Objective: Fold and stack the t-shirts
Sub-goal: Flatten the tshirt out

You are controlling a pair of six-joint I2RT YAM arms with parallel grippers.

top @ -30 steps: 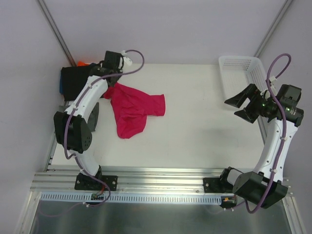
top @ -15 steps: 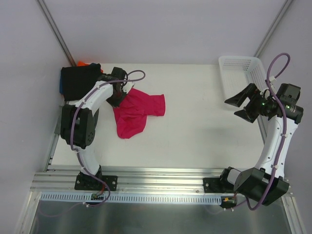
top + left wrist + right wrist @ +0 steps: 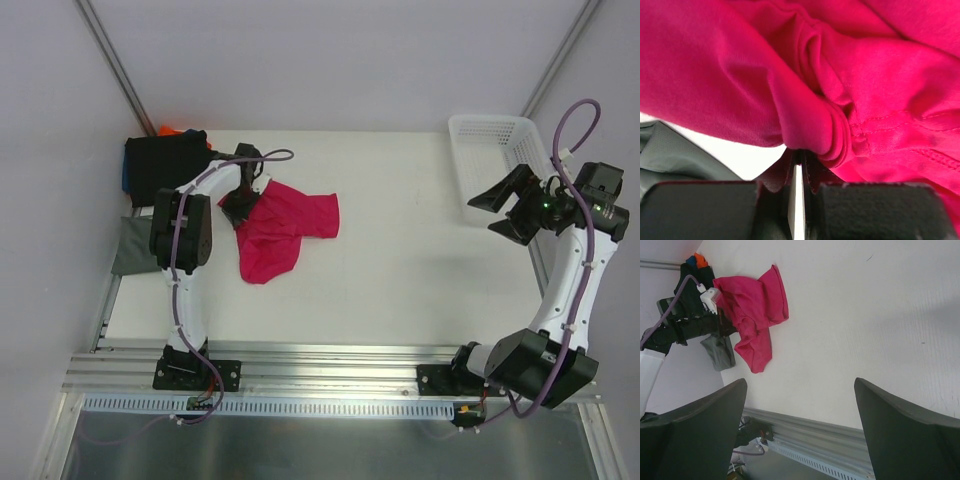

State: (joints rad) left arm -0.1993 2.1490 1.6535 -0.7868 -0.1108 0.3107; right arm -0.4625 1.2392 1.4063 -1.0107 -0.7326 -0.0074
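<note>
Since a second ago my left gripper (image 3: pixel 238 205) has come down almost to the table at the left edge of the crimson-pink shirt (image 3: pixel 290 220), shifting slightly nearer; this has uncovered the grey-green shirt (image 3: pixel 130 248), while my right arm has barely shifted. I count five t-shirts: one pink, one grey-green, one black (image 3: pixel 160 165), one blue (image 3: pixel 127 178) and one orange (image 3: pixel 170 130), plus one white mesh basket (image 3: pixel 490 120) at the far right. The pink shirt lies unfolded and crumpled left of the table's middle, roughly an L: a shorter arm points right, a longer lobe runs toward the near edge, so its long axis goes far to near. It is bright, soft and deeply creased, and my left wrist camera shows stitched hems gathered into rolled folds (image 3: pixel 740 75). My left gripper (image 3: pixel 797 165) is clamped tight on that gathered fold at the shirt's left edge, jaws almost meeting. The black shirt sits folded in the far-left corner, with slivers of blue at its left and orange at its far side; the grey-green one lies flat at the left edge, nearer than the stack. My right gripper (image 3: pixel 480 217) hangs with its jaws spread wide, holding nothing, just beside the basket's near end, well apart from the pink shirt (image 3: pixel 757 310).
</note>
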